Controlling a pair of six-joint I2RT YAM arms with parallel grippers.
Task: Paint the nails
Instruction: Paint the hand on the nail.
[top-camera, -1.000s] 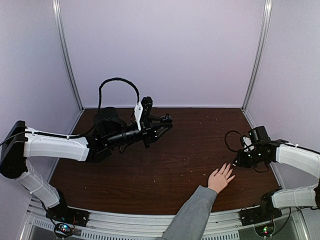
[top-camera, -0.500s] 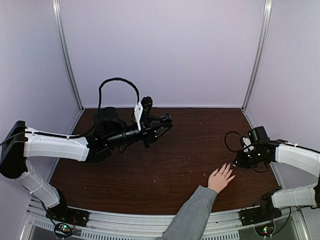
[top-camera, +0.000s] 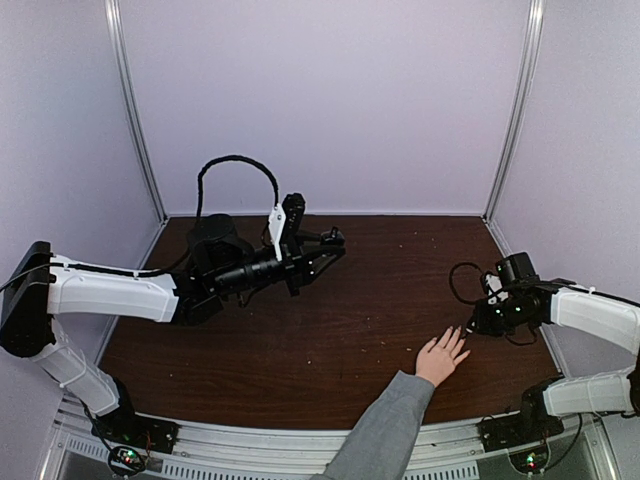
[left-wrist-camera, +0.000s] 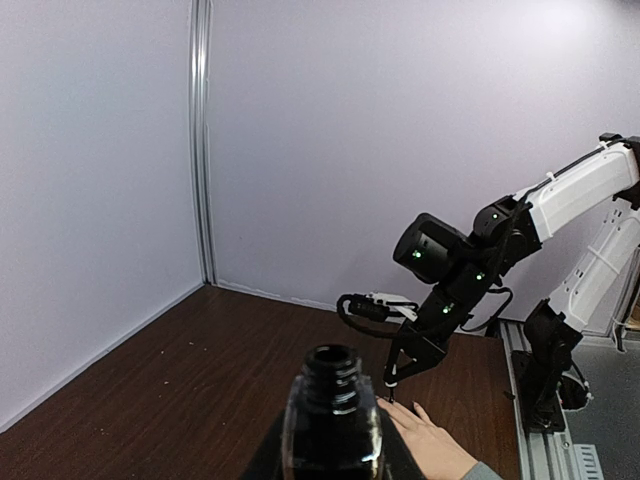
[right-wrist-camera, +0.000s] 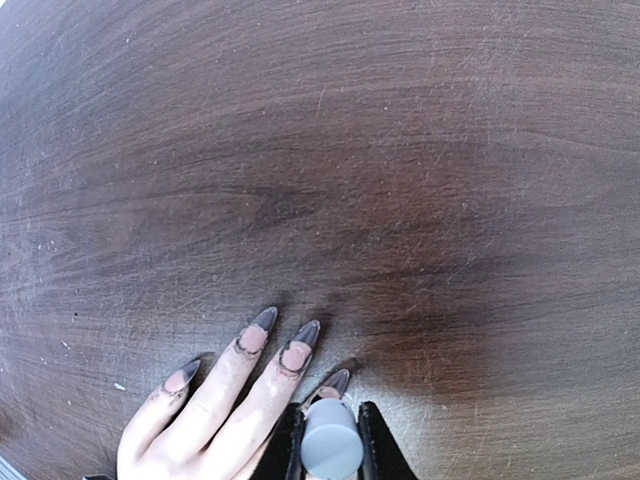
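A light-skinned hand (top-camera: 440, 357) in a grey sleeve lies flat at the near right of the table, fingers spread. In the right wrist view its long pointed nails (right-wrist-camera: 305, 335) have pink bases, dark grey tips and dark smears at the cuticles. My right gripper (right-wrist-camera: 331, 440) is shut on a grey brush cap (right-wrist-camera: 331, 452), directly above a third nail (right-wrist-camera: 338, 382); the brush tip is hidden under the cap. My left gripper (top-camera: 335, 241) hovers over the far left-centre, shut on a small dark polish bottle (left-wrist-camera: 333, 420) that is upright with an open neck.
The dark brown wooden table (top-camera: 340, 330) is enclosed by pale purple walls with metal corner posts (top-camera: 515, 110). A black cable loop (top-camera: 238, 165) rises behind the left arm. The sleeve (top-camera: 385, 435) crosses the near edge between the two arm bases.
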